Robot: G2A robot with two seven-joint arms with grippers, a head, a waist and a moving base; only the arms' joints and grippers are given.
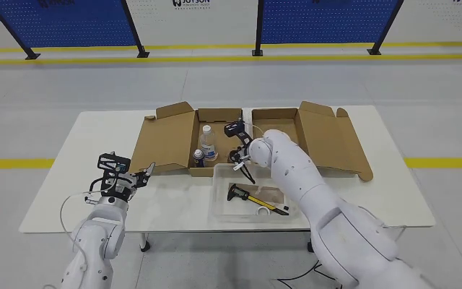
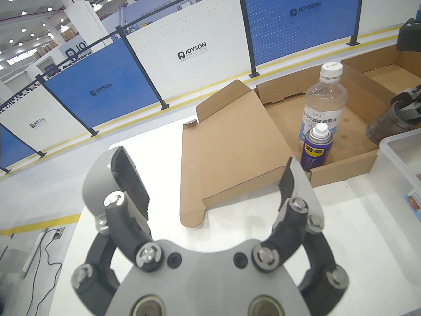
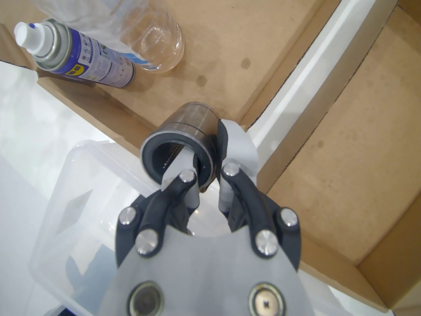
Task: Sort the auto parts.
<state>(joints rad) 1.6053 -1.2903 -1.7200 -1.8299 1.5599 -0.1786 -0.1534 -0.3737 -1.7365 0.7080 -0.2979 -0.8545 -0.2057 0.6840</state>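
So the right tool (image 3: 210, 152) has a clenched grip on the metal sleeve (image 3: 187, 126), one finger inside the bore and one on the outside. It's held low in the front right corner of the cardboard box (image 3: 230, 17), next to the clear bin (image 1: 219, 195). A clear bottle (image 2: 324, 106) and a spray can (image 2: 316, 147) stand side by side in that box. The left tool (image 2: 207, 172) is spread wide with nothing in it, above the tabletop (image 1: 173, 202) and off to the side of the box flap.
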